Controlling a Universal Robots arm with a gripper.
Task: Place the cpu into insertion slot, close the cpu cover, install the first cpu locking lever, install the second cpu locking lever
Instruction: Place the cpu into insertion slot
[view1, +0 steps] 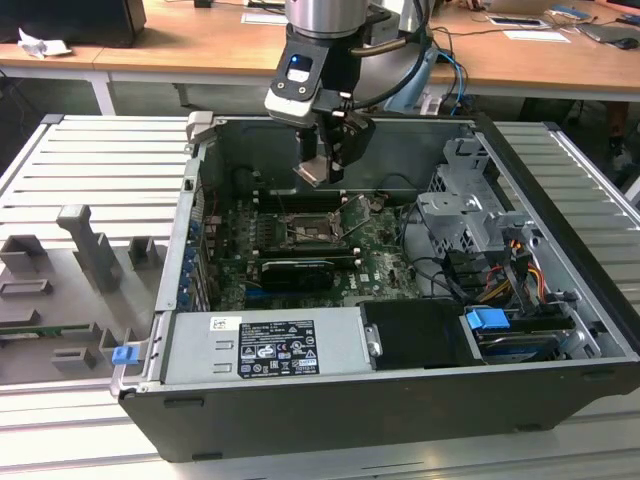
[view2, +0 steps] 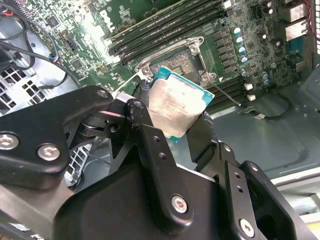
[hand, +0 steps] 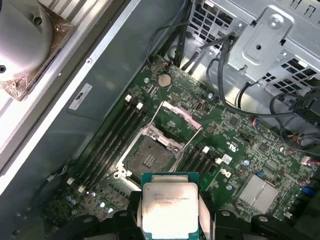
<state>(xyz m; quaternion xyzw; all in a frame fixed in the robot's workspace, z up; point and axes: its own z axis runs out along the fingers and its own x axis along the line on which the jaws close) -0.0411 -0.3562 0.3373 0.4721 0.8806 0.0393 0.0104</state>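
The cpu (hand: 170, 207) (a small flat square chip with a dull silvery-beige metal top and a green rim) is clamped by two opposite edges between the black fingers (view2: 200, 137) of the gripper (view2: 175, 112), held in the air above the empty dark insertion slot (hand: 147, 160). Just beside that slot the cpu cover (hand: 181, 116), a thin silvery metal frame, stands hinged up and open. Around them spreads the green motherboard (hand: 240, 145) with its long black memory slots (hand: 115, 135) — all inside an open dark tower case (view1: 300, 430) lying on a grey slatted table (view1: 60, 170)
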